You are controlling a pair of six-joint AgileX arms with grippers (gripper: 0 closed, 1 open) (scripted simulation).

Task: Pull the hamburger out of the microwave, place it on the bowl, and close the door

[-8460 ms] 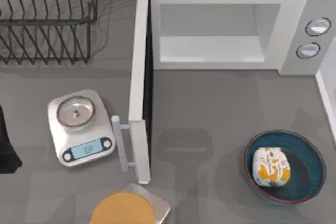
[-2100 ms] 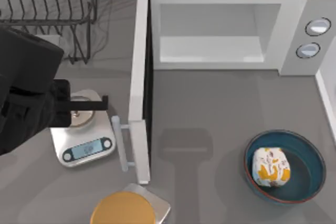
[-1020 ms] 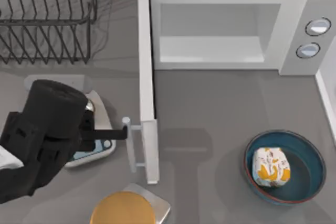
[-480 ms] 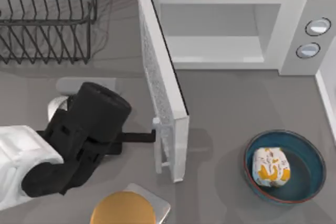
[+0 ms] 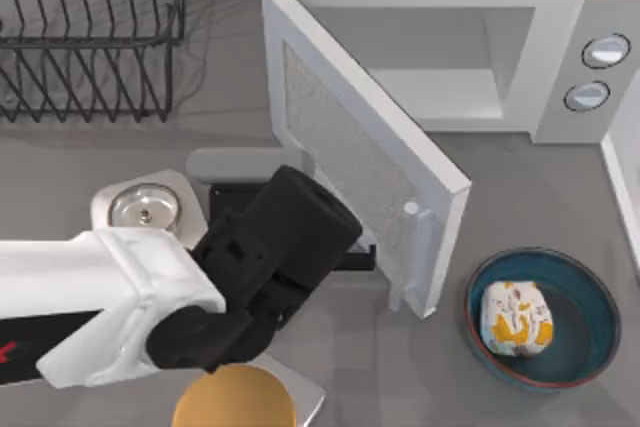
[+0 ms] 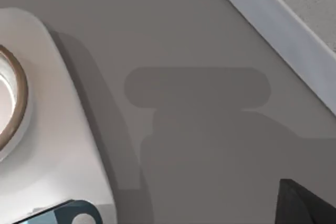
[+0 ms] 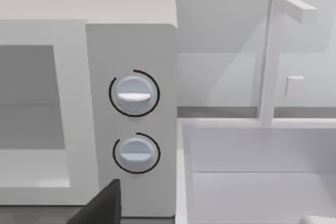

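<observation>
Top view first: the hamburger point(image 5: 517, 318) is already sitting in the bowl point(image 5: 583, 285) at the lower right of the frame, so the pull-out and the drop-off look done. What's left is the door point(image 5: 366, 162), which hangs roughly half shut, slanting from the upper middle down toward the bowl, with the microwave point(image 5: 545, 22) cavity open behind it. My left gripper point(image 5: 352, 259) sits mid-frame right up against the door's outer face near the handle end, arm coming in from the lower left over the scale point(image 5: 140, 209). Can't tell how its fingers are set, honestly.

Left wrist view: mostly grey table point(image 6: 178, 40), a corner of the scale at the left edge and the door's white edge across the upper right corner.

Right wrist view: the microwave's two knobs point(image 7: 134, 94) in the middle, and a dark bit of the right gripper at the bottom edge, parked off to the side; can't tell its state either.

So I'd say about half of the door swing remains.
</observation>
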